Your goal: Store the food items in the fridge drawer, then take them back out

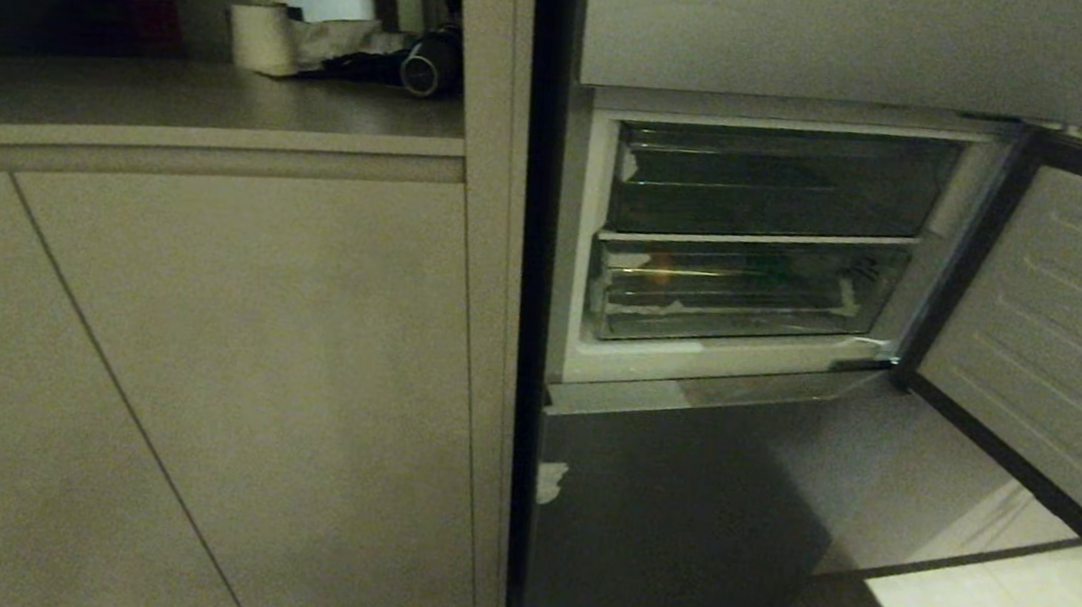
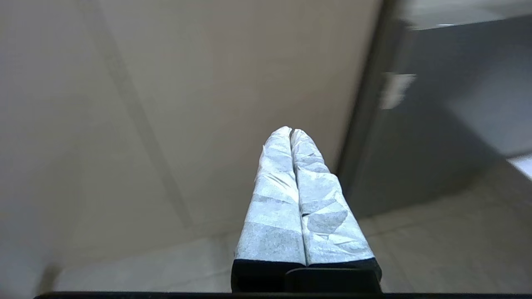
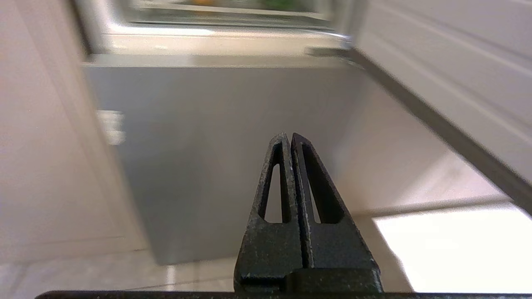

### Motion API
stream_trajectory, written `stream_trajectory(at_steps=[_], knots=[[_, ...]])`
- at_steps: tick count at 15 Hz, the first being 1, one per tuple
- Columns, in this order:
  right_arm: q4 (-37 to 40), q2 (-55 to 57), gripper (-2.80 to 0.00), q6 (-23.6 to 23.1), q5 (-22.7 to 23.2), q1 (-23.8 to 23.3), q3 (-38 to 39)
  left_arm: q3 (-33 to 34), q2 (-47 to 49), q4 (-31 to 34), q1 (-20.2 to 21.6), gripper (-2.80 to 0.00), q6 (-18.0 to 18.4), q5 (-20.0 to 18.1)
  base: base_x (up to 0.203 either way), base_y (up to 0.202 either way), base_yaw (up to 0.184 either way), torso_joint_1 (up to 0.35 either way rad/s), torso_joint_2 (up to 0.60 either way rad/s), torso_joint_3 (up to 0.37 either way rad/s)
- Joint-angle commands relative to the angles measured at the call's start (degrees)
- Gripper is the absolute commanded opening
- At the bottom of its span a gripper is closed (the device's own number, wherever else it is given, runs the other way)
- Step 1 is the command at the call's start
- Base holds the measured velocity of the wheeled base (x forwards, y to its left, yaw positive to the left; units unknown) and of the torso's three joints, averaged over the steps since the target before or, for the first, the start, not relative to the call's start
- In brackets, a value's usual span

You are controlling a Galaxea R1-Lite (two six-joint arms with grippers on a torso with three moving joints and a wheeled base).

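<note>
2 grippers, left gripper [image 2: 291, 132] and right gripper [image 3: 289, 136], are clenched empty (fridge drawer [image 1: 738, 294] pushed in).

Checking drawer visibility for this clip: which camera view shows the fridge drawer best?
The head view: the fridge drawer sits pushed in behind the open door, its whole front visible. The right wrist view catches only a blurred strip of it. The left wrist view shows none.
</note>
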Motion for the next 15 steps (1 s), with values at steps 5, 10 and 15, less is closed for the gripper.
stream_trajectory(at_steps=[5, 10, 15], knots=[[-0.06, 0.06, -2.8, 0.25, -0.06, -0.02, 1.76, -0.01, -0.01, 0.05, 0.0, -2.8, 0.02, 0.02, 0.0, 0.008, -0.178, 0.003, 0.0, 0.002], [-0.15, 0.09, -2.8, 0.59, -0.07, -0.02, 1.76, -0.01, -0.01, 0.05, -0.04, -2.8, -0.02, 0.02, 0.0, 0.008, -0.175, 0.004, 0.0, 0.001], [-0.21, 0.11, -2.8, 1.31, -0.04, -0.02, 1.76, -0.01, -0.01, 0.05, 0.03, -2.8, 0.01, 0.02, 0.0, 0.004, -0.113, 0.003, 0.0, 0.003]])
